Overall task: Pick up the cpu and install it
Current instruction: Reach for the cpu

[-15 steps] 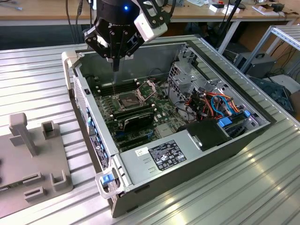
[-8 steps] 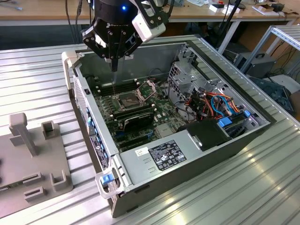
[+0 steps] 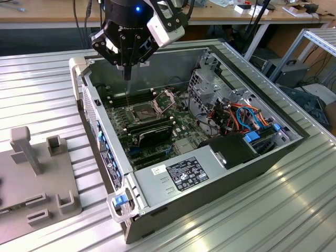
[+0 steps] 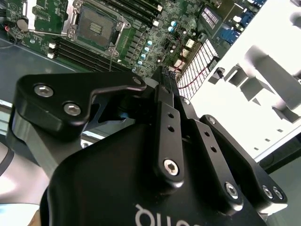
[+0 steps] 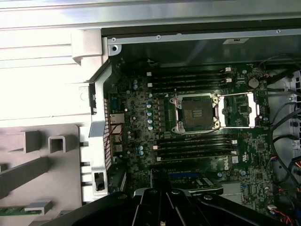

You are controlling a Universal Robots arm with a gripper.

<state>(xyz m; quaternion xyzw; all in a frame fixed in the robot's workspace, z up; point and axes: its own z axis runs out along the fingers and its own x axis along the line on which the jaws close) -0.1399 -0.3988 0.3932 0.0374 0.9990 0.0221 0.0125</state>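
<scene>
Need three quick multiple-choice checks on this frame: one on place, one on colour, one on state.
1. The gripper hangs:
A. over a grey fixture
B. over the motherboard inside the open case
C. beside the case on the table

2. The motherboard is:
A. green
B. red
C. white

3. The metal frame of the socket is:
A. clamped shut
B. missing
C. swung open

Answers:
1. B, the exterior view shows the gripper above the board inside the case.
2. A, the board is green in both wrist views.
3. C, the frame lies flipped over beside the socket.
</scene>
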